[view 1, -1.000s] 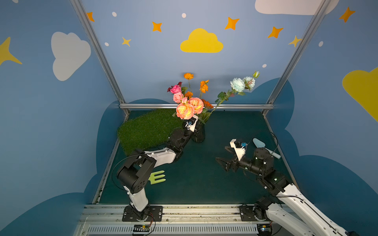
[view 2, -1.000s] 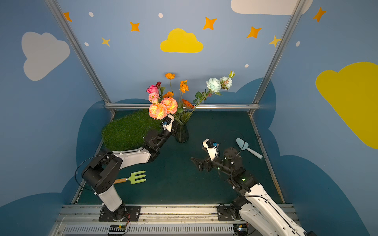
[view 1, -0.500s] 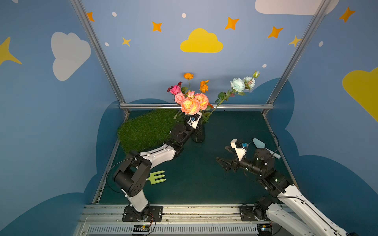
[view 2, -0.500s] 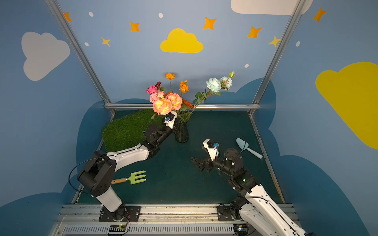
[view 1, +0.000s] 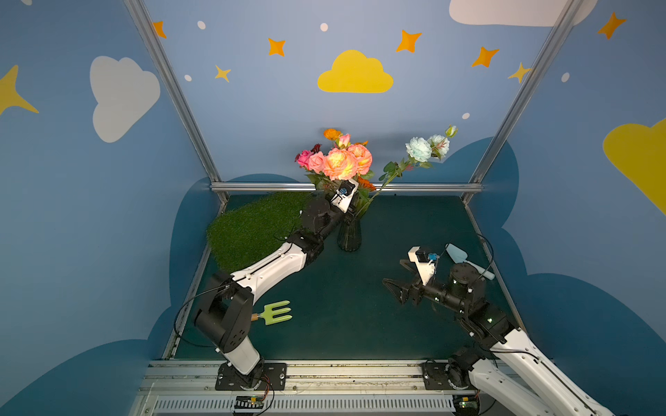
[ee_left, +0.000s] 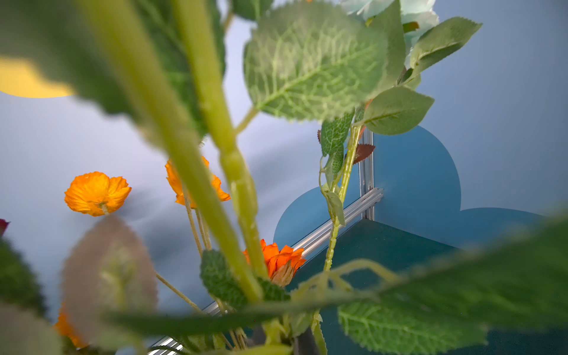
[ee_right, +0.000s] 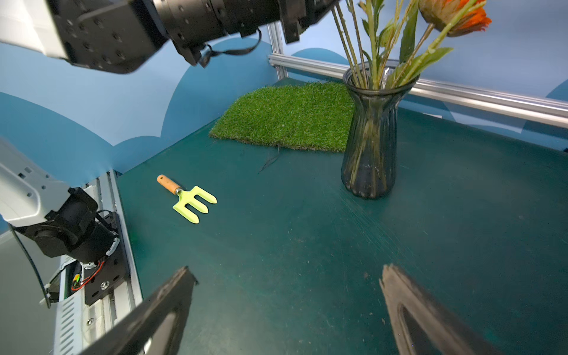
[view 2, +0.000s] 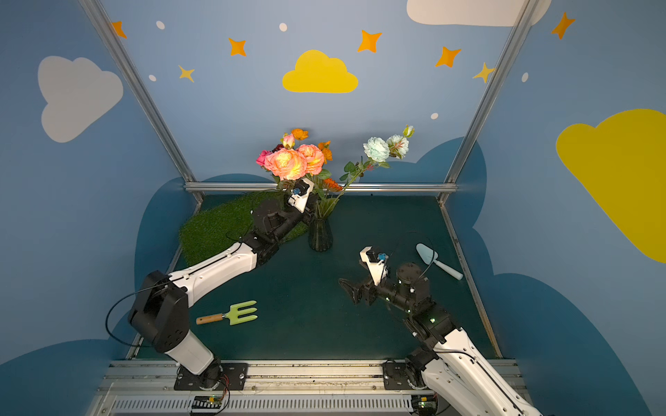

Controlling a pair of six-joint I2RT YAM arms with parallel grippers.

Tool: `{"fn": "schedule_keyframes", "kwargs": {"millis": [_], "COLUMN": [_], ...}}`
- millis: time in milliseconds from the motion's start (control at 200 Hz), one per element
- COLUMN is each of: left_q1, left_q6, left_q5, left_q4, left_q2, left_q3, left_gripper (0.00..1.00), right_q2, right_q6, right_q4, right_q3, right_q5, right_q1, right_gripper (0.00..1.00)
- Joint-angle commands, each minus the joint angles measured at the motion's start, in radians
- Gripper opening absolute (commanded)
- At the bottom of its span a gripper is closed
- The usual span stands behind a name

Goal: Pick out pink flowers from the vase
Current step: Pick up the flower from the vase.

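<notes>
The vase [view 1: 349, 236] stands upright on the green table [view 1: 342, 324], near the rear rail [view 1: 346, 187] and just beside the grass mat [view 1: 252, 227]. Open table lies between the vase and the front edge, occupied only by the hand fork [view 2: 234, 314] at the left and the trowel [view 2: 438, 260] at the right.

The left gripper [view 1: 351, 207] is above the vase rim, among the stems, directly under the pink flowers [view 1: 340, 162]. Its jaws are clenched on the stem of a pink flower, which is being lifted out of the vase.

The right gripper [ee_right: 285, 310] hovers over bare table, released, jaws wide apart, well apart from the vase.
</notes>
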Motion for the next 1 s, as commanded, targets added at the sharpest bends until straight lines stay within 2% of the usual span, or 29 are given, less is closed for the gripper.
{"fn": "schedule_keyframes", "kwargs": {"millis": [0, 310, 551, 681, 996], "left_q1": [0.007, 0.008, -0.004, -0.018, -0.099], "left_q6": [0.009, -0.015, -0.011, 0.002, 0.073], "left_q5": [-0.014, -0.003, 0.008, -0.025, -0.185], "left_q4": [-0.064, -0.076, -0.143, -0.207, -0.28], "left_q2": [-0.041, -0.074, -0.058, -0.047, 0.03], "left_q3": [0.035, 0.04, 0.104, 0.157, 0.272], "left_gripper": [0.03, 0.03, 0.02, 0.02, 0.02], "right_q2": [0.007, 0.02, 0.016, 0.021, 0.023], "right_q6": [0.0, 0.012, 0.014, 0.017, 0.024], "right_q4": [-0.035, -0.018, -0.014, -0.008, 0.0], "right_q3": [0.042, 0.054, 0.051, 0.051, 0.051], "right_q5": [0.015, 0.004, 0.008, 0.005, 0.009], "right_q1": [0.004, 0.006, 0.007, 0.008, 0.01], "right_gripper": [0.97, 0.97, 0.97, 0.97, 0.98]}}
